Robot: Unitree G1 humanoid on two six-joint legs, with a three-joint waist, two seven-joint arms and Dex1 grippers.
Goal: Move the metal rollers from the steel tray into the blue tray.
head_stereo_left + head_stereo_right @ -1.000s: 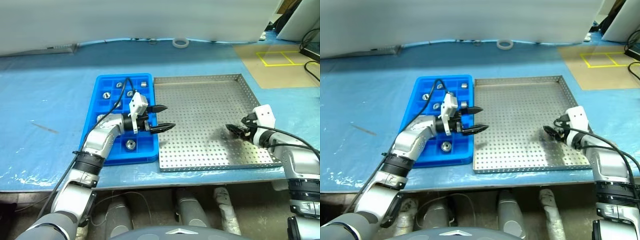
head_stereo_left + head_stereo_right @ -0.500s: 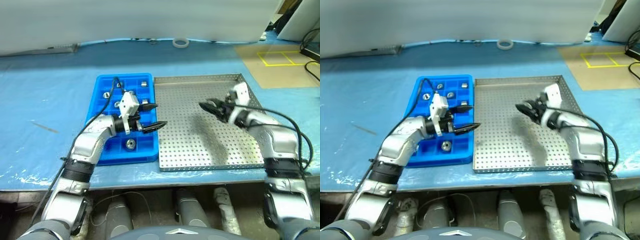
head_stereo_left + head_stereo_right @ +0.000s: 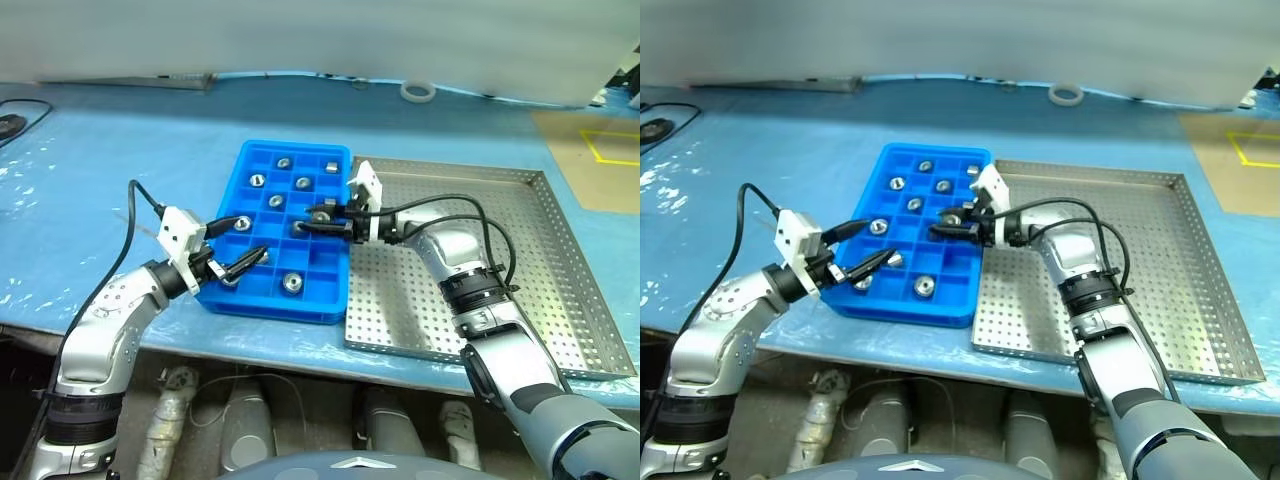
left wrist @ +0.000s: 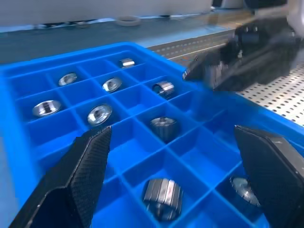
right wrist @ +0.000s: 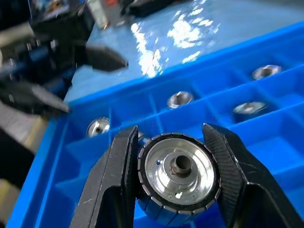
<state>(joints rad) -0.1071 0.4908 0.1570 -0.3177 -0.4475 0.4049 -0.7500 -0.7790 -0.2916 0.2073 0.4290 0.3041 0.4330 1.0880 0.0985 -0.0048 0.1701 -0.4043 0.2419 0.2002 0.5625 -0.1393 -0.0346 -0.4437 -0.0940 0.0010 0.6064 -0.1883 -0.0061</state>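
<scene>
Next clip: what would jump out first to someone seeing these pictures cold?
The right gripper, reaching across from the steel tray over the blue tray, is clamped on a shiny metal roller. The blue tray's compartments already hold several rollers. At the tray's near left corner the left gripper hovers with its jaws wide open, holding nothing.

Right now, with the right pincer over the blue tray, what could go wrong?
1. The right pincer holds a roller by its rim only; it may slip out or roll on release.
2. Many cells of the blue tray already hold rollers, so it could land on one or on a divider.
3. The left pincer hangs open over the same tray's near left corner; the arms could clash.
</scene>
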